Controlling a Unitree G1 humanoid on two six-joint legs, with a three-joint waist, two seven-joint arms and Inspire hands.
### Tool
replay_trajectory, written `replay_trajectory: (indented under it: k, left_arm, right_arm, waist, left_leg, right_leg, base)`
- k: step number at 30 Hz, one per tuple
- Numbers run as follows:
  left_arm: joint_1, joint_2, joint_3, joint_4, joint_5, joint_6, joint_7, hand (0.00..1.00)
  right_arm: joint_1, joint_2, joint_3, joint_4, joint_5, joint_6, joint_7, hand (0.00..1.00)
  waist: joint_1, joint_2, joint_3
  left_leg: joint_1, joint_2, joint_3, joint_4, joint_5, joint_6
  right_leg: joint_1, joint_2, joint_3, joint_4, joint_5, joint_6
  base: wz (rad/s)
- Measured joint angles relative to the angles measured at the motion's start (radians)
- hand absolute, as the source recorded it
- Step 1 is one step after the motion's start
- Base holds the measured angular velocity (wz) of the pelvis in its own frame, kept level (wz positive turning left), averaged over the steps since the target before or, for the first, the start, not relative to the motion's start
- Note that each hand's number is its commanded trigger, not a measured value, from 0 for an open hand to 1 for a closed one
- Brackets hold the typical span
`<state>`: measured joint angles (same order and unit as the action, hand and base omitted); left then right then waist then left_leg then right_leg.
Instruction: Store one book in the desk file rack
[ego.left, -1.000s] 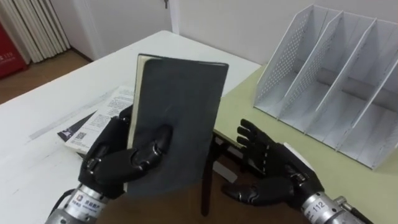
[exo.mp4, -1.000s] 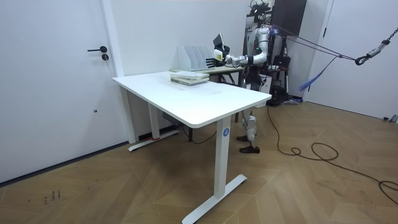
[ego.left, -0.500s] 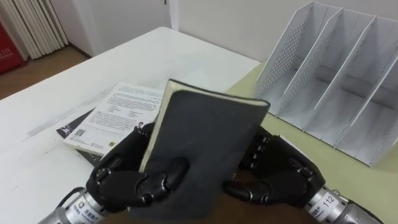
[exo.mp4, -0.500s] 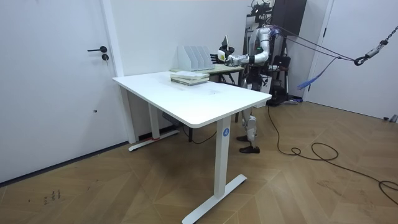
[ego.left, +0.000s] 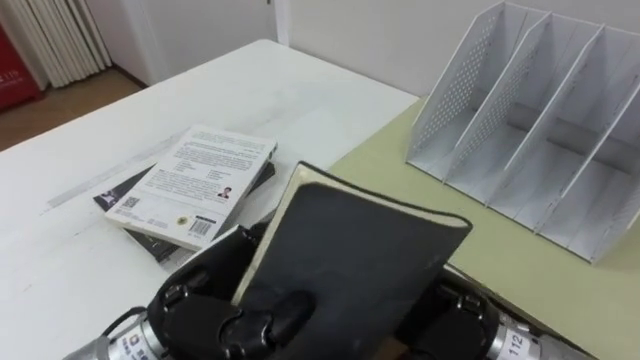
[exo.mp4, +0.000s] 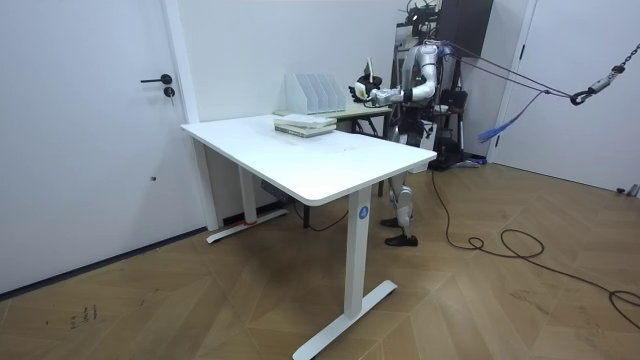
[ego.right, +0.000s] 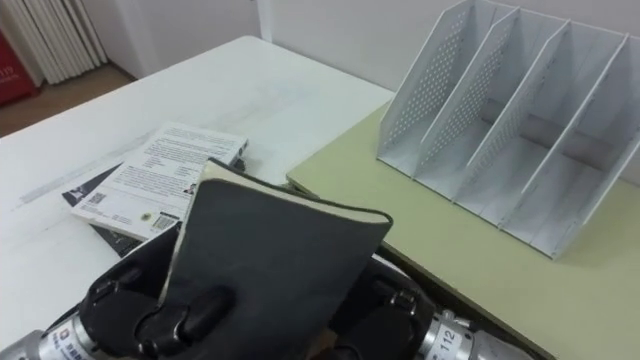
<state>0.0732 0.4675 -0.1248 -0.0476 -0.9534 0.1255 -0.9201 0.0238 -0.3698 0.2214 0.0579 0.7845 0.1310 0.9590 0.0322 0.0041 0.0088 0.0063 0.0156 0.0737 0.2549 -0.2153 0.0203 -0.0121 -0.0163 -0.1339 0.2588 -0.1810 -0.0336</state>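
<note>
Closest to the robot, the dark book (ego.left: 350, 260) was up off the tabletop, held in the left hand with its cover facing up and its pale page edge along the left side. The left hand (ego.left: 205, 310) had its fingers and thumb curled round the book's lower left edge, the thumb lying across the cover. The right hand (ego.right: 400, 305) sat low on the right, tucked under and behind the book; I could not tell how its fingers were set.

Just beyond the left hand, a stack of books (ego.left: 190, 180) lay flat on the white tabletop (ego.left: 250, 90), a pale printed cover on top of a darker one. To the right, a green tabletop (ego.left: 560, 290) butted against the white one. The white file rack (ego.left: 540, 120), perforated and with slanted dividers, stood on it, well apart from the held book.

From across the room, the robot stood at the far end of the white tabletop, arms raised toward the rack.
</note>
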Motion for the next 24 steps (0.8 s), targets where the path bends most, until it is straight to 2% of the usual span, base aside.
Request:
replay_trajectory:
  k: [3,6,8,11,23,24]
  left_arm:
    - [-0.001,0.007,-0.002,0.000,0.000,0.004,-0.010,1.00]
    - [-0.015,0.024,-0.037,-0.002,-0.002,0.009,-0.053,1.00]
    - [-0.022,0.023,-0.050,-0.003,-0.022,0.024,-0.057,1.00]
    - [-0.026,0.025,-0.051,-0.003,-0.025,0.029,-0.074,1.00]
    - [-0.030,0.024,-0.060,-0.003,-0.089,0.044,-0.079,1.00]
    - [-0.030,0.024,-0.061,-0.003,-0.091,0.044,-0.079,0.68]
  right_arm:
    - [0.000,-0.007,0.002,0.000,0.000,0.003,0.000,1.00]
    - [0.000,-0.027,-0.006,0.004,0.000,0.003,-0.030,1.00]
    - [0.000,-0.026,-0.010,0.004,0.001,0.003,-0.054,1.00]
    - [0.001,-0.026,-0.010,0.004,0.014,0.004,-0.056,1.00]
    - [0.007,-0.020,-0.007,0.004,0.061,0.002,-0.078,1.00]
    - [0.007,-0.020,-0.007,0.004,0.061,0.002,-0.078,1.00]
  waist:
    - [0.000,0.005,0.0007]
    - [0.004,0.009,0.0016]
    - [0.004,0.014,0.0030]
    - [0.002,0.019,0.0014]
    - [0.003,0.016,0.0007]
    - [0.003,0.015,0.0003]
  left_leg:
    - [-0.001,0.000,0.001,0.000,-0.002,0.000]
    - [-0.001,0.000,0.004,0.000,-0.002,0.000]
    - [0.000,0.001,0.005,0.000,-0.003,0.000]
    - [0.001,0.002,0.007,0.000,-0.003,-0.001]
    - [0.000,0.003,0.007,0.002,-0.003,-0.002]
    - [0.001,0.003,0.007,0.002,-0.003,-0.002]
  right_leg:
    - [-0.001,0.000,-0.001,0.000,0.000,0.000]
    - [-0.001,0.000,-0.001,0.001,0.000,0.000]
    - [-0.002,0.001,0.001,0.001,0.000,0.000]
    - [-0.002,0.002,0.003,0.002,-0.001,-0.001]
    - [-0.003,0.002,0.002,0.004,-0.002,-0.003]
    - [-0.003,0.002,0.002,0.004,-0.002,-0.003]
  base:
    - [0.00]
    - [0.00]
    - [0.00]
    - [-0.01]
    - [0.00]
    - [0.00]
